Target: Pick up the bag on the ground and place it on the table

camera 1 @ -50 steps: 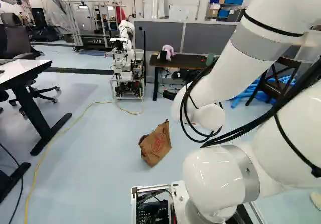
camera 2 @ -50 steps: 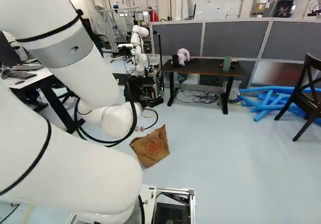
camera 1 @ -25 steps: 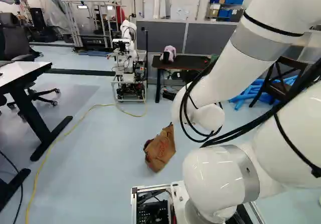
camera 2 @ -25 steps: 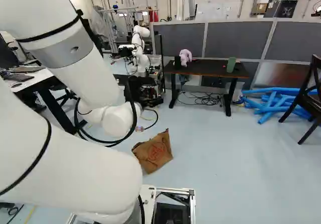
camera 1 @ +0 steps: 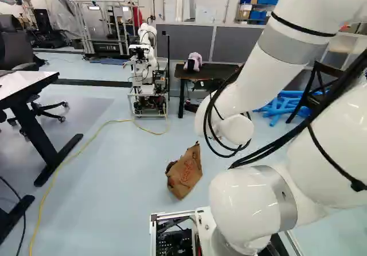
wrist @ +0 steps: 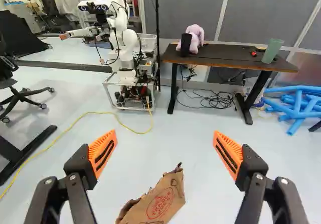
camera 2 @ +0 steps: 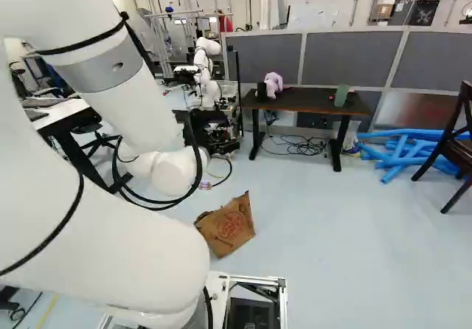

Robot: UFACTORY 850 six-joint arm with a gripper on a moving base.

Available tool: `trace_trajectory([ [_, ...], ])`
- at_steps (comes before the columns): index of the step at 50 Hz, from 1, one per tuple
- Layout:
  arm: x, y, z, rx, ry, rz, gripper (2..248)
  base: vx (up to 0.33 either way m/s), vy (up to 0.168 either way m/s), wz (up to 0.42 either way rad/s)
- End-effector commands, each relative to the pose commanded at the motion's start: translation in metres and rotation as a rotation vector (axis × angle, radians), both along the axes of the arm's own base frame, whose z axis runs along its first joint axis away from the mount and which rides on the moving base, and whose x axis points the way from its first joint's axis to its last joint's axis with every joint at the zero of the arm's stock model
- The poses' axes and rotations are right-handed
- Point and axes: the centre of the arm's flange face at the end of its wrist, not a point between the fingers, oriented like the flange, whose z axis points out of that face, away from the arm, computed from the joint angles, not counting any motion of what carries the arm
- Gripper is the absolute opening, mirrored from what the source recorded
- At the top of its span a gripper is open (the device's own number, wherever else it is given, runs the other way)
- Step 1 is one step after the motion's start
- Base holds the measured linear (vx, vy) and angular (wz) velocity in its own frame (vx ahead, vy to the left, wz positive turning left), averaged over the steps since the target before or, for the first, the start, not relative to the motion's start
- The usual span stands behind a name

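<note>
The moving base [camera 2: 284,299] has turned slightly to its left, nudging the whole scene across both base views, most of that in the first half-second. Since then the white arm [camera 1: 258,86] has shifted against its foot joint, so a reach seems to be starting. The dark-topped table with black legs [wrist: 225,59], likely the goal, stands well ahead of the gripper [wrist: 165,152], bearing a pale pink plush toy [wrist: 196,33] and a green cup [wrist: 272,51]. The crumpled brown paper bag [wrist: 161,201] is on the pale floor [wrist: 200,169], low ahead of the gripper and between the lines of its fingers, touching neither; it hasn't slid. The orange-padded fingers are spread wide, holding nothing. Lowering toward the bag should come next.
</note>
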Motion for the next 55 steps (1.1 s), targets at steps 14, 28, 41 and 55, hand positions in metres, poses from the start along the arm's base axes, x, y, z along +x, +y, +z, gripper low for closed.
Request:
trace_trajectory([
  [14,0.018,0.004,0.0,-0.001,0.029,0.011,247,0.0,0.0,0.0],
  [28,0.039,0.008,-0.007,0.0,0.08,0.018,247,0.0,0.0,0.0],
  [41,0.06,0.011,-0.021,0.006,0.139,0.005,247,0.0,0.0,0.0],
  [55,0.083,0.012,-0.037,0.015,0.207,-0.019,247,0.0,0.0,0.0],
])
